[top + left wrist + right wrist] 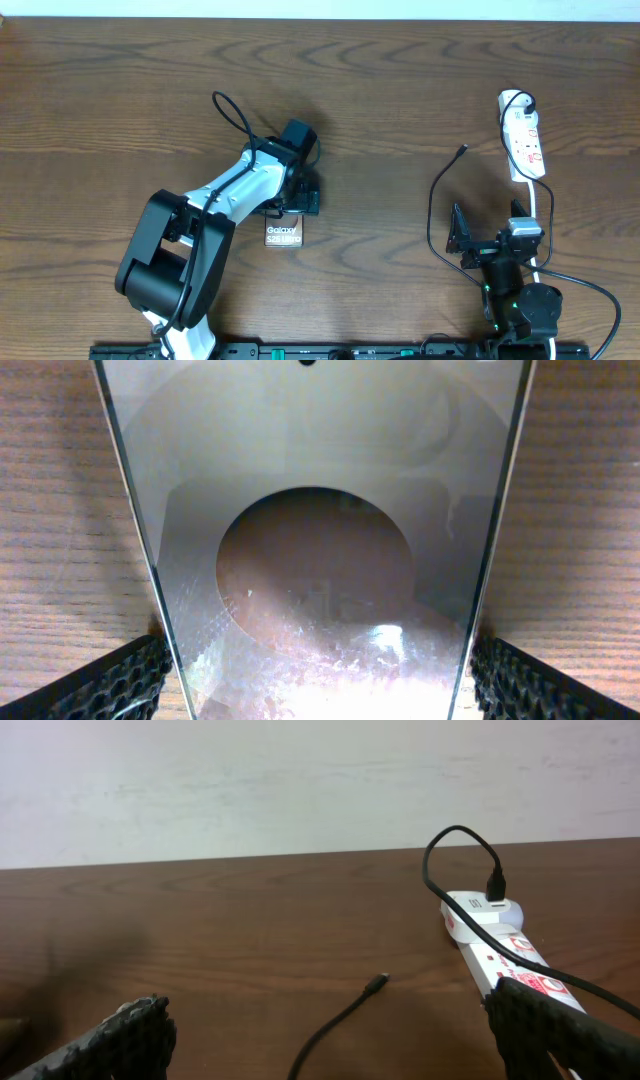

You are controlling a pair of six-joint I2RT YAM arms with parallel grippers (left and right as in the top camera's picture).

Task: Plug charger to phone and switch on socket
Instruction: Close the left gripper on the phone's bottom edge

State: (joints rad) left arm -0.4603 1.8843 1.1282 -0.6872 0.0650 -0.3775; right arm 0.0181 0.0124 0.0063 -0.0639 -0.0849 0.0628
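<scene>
A dark brown wooden table (380, 80) is being shown across the whole overhead view, its grain being seen running in long wavy bands from 9 o'clock to 3 o'clock. At the 12 o'clock edge of that view a thin pale strip (300, 8) is being seen beyond the table's far edge. Along the 6 o'clock edge a black rail (330, 351) is being seen lying across the table's near side. In the right wrist view the table is being bordered toward 12 o'clock by a plain off-white wall (300, 780). In the left wrist view the table's wood is being shown lighter, at 9 and 3 o'clock.
</scene>
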